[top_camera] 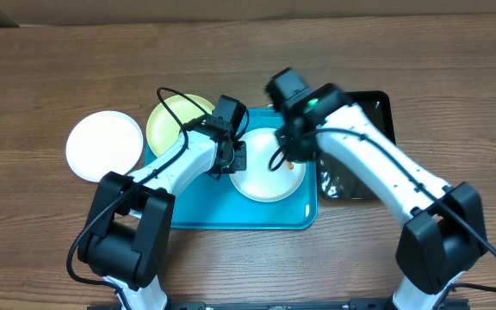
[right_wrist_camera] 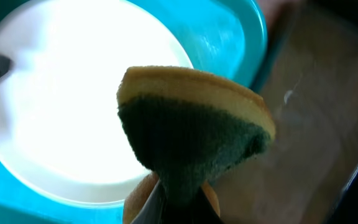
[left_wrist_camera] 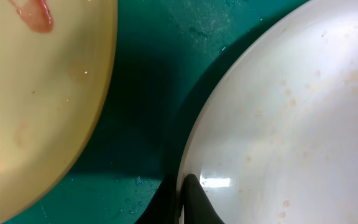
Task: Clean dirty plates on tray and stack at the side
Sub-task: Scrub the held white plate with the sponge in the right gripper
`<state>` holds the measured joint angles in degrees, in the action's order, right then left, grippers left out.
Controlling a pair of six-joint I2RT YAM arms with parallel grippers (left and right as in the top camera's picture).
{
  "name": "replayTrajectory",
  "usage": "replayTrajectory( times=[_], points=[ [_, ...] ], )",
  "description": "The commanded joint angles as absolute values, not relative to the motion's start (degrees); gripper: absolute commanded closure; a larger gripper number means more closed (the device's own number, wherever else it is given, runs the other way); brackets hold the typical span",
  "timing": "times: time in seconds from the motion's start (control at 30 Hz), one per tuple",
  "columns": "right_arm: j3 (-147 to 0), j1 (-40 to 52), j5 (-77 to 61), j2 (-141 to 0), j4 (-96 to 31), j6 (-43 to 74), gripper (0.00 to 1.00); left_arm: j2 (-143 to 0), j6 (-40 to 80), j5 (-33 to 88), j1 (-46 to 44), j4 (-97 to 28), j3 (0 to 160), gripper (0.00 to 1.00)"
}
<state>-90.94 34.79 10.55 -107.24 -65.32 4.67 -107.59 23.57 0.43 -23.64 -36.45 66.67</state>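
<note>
While the left tool [top_camera: 237, 158] pinches the left rim of the white plate [top_camera: 268, 176] lying on the turquoise tray [top_camera: 213, 211], its jaws shut on that edge, the right tool [top_camera: 293, 148] is clamped on a sponge [right_wrist_camera: 191, 134] and hangs it over the plate's right side. We judge the step in hand to be scrubbing this plate, with one arm steadying and the other wiping. The next move calls for lowering the sponge onto the plate and letting go of it without dragging the plate out of the left pinch.

A second white plate [top_camera: 104, 146] lies on the counter [top_camera: 41, 77], apart from the tray. The lime-green plate [top_camera: 177, 123] overlaps the tray's far-left corner, and we take it as not yet cleaned.

Only the left wrist view shows its reddish smear [left_wrist_camera: 36, 15] and faint specks on the white plate. Only the right wrist view shows the sponge's two layers, though we cannot tell whether it touches the plate. The overhead and right wrist views both show the black basin [top_camera: 364, 146] just right of the tray.
</note>
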Motion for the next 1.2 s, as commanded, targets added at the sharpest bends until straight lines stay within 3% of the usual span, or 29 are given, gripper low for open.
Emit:
replayTrajectory(
  times=[0.0,0.5,0.63,0.73,0.8,0.93,1.07,1.17],
  points=[
    [-88.03,35.29,16.91,-106.63,-62.17,4.45,0.96,-108.47,22.70,0.49,-24.05,-36.80,66.15,0.96],
    [-76.07,35.31,17.10,-106.74,-48.01,-0.49,0.96,-108.47,22.72,0.49,-24.05,-36.77,66.15,0.96],
    [-76.07,35.31,16.64,-106.76,-47.79,-0.43,0.81,-108.47,22.72,0.51,-24.05,-36.80,66.15,0.96],
    [-76.07,35.31,15.27,-106.98,-47.53,0.01,0.82,-108.47,22.72,1.15,-24.05,-36.77,66.15,0.96],
    [-76.07,35.31,14.94,-107.53,-47.00,-0.01,0.87,-108.47,22.72,1.15,-24.05,-36.80,66.15,0.96],
    [-76.07,35.29,15.62,-109.30,-46.09,-0.03,0.87,-108.47,22.72,1.15,-24.05,-36.80,66.15,0.96],
    [-76.07,35.35,15.62,-110.83,-45.67,-0.03,0.61,-108.47,22.72,1.15,-24.05,-36.80,66.15,0.96],
    [-76.86,35.42,15.62,-110.69,-45.32,-0.05,0.56,-108.47,22.72,1.15,-24.05,-36.77,66.15,0.96]
  ],
)
